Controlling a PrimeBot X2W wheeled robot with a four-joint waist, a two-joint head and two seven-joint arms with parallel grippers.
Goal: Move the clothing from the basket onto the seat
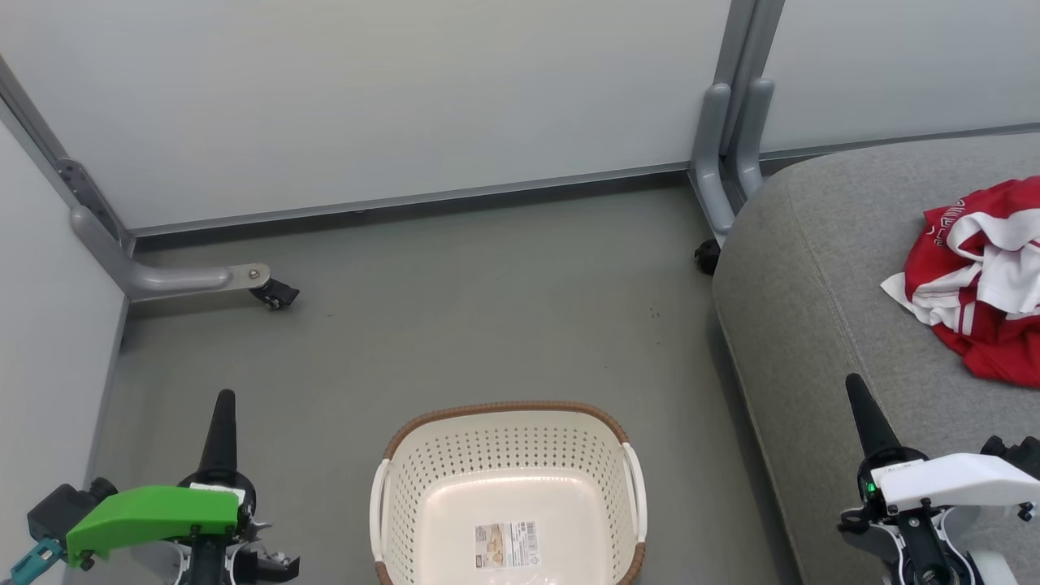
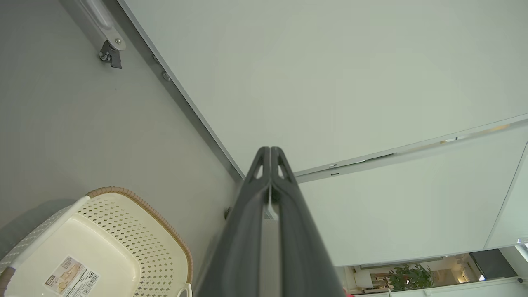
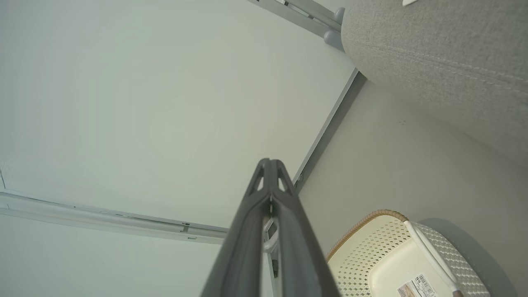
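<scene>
We see the jersey [image 1: 983, 276] lying crumpled on the seat [image 1: 812, 309], ahead of the right fingers [image 1: 868, 418] and off to their right. The edge of the head view cuts off its far side. Its nearest white flap sits well in from the seat's rounded left edge. That edge runs down just to the left of the right fingers, which point forward above the grey cushion.

The basket [image 1: 508, 418] stands on the floor [image 1: 455, 325] between the two pairs of fingers, right of the left fingers [image 1: 221, 439] and left of the right ones. Its bare bottom shows a label [image 1: 506, 544]. The basket's right handle is near the seat's side but apart from it, with a strip of floor between them.

In both wrist views each pair of fingers is pressed together tip to tip, holding nothing.

Ahead of the left pair, open floor reaches from the basket's brown rim to the partition wall [image 1: 406, 106]. A side panel [image 1: 49, 325] stands close to the left of the left fingers. A castor foot [image 1: 272, 292] juts into the floor ahead of the left fingers. A second castor [image 1: 707, 256] sits at the seat's far corner, ahead and left of the right fingers.
</scene>
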